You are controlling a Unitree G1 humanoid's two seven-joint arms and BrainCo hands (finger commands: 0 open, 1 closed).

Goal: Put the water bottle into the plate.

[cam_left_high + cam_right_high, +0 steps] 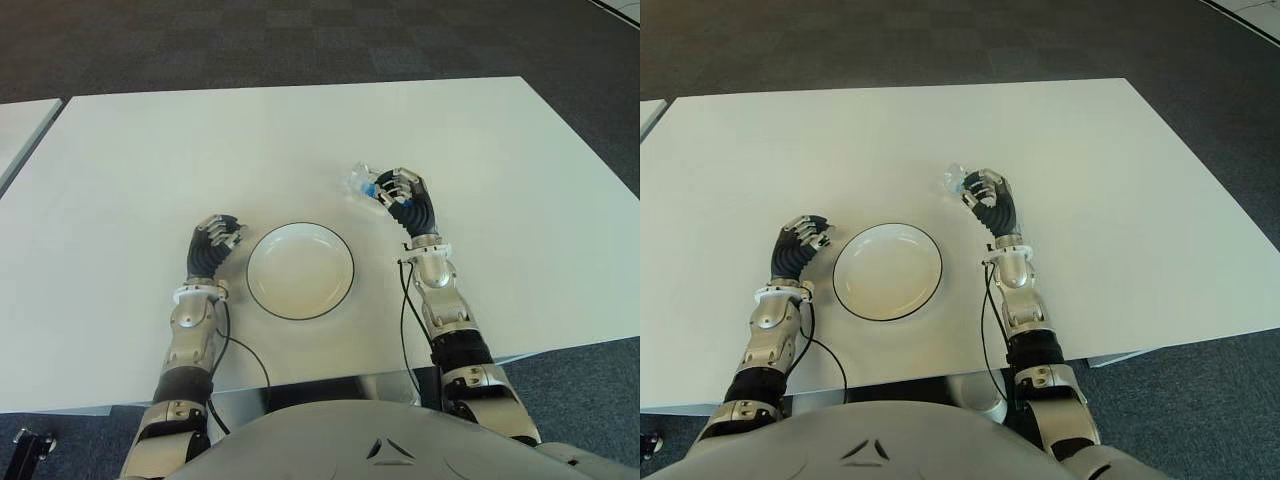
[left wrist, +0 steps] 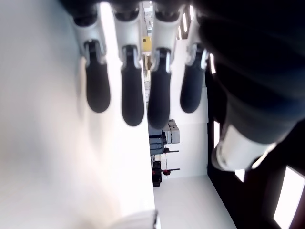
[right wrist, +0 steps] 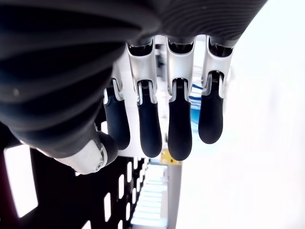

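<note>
A small clear water bottle point(image 1: 361, 184) with a blue label lies on the white table point(image 1: 300, 130), beyond and to the right of the plate. My right hand point(image 1: 402, 190) is above its right part, fingertips over it. In the right wrist view the fingers point(image 3: 180, 124) hang loosely curled and the bottle point(image 3: 195, 102) shows only as a blue sliver behind them, outside the palm. The white plate point(image 1: 300, 270) with a dark rim has nothing in it. My left hand point(image 1: 217, 235) shows just left of the plate, holding nothing.
The table's front edge runs close to my body, and dark carpet point(image 1: 300, 40) lies beyond the far edge. A second table's corner point(image 1: 20, 120) shows at far left.
</note>
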